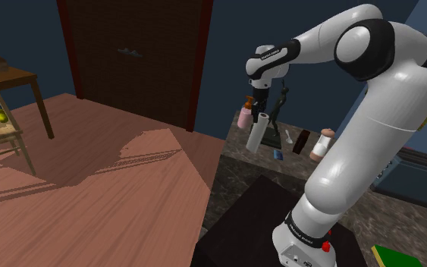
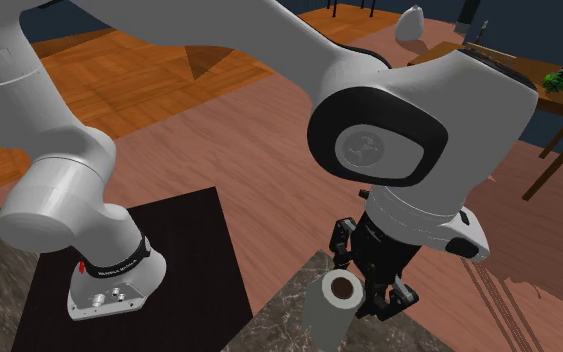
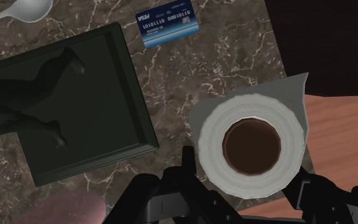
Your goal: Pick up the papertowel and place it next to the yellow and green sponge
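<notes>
Tool [image 1: 262,112] open at the paper towel roll [image 1: 256,133]. Roll is mid-frame in shoulder view, tilted, over the surface [image 1: 233,182] edge. Dark tray [image 3: 114,108] and blue card [image 3: 168,24] lie near it.

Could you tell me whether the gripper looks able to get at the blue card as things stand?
Probably not right away: the gripper is open at the paper towel roll, not at the card. The blue card itself lies uncovered on the counter.
</notes>
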`<state>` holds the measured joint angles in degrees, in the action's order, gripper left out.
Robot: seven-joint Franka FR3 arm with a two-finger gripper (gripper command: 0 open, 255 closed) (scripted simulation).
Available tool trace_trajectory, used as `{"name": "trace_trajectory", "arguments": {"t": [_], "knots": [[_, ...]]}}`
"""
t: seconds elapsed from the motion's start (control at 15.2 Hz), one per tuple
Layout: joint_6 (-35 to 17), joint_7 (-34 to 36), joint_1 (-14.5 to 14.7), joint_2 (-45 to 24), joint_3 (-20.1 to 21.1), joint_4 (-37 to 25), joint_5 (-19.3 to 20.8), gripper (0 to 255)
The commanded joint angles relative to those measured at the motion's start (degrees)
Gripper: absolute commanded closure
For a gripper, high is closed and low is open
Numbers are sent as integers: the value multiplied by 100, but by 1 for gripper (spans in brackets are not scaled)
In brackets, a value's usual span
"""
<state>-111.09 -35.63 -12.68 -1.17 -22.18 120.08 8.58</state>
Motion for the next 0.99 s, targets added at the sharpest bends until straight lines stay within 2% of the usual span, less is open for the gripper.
{"name": "trace_trajectory", "arguments": {"t": [0.0,0.46,0.92], "knots": [[0,0,0,-1,0,3,0,255],[0,-1,0,-2,0,2,0,255],[525,-15,18,196,17,-335,44,255]]}}
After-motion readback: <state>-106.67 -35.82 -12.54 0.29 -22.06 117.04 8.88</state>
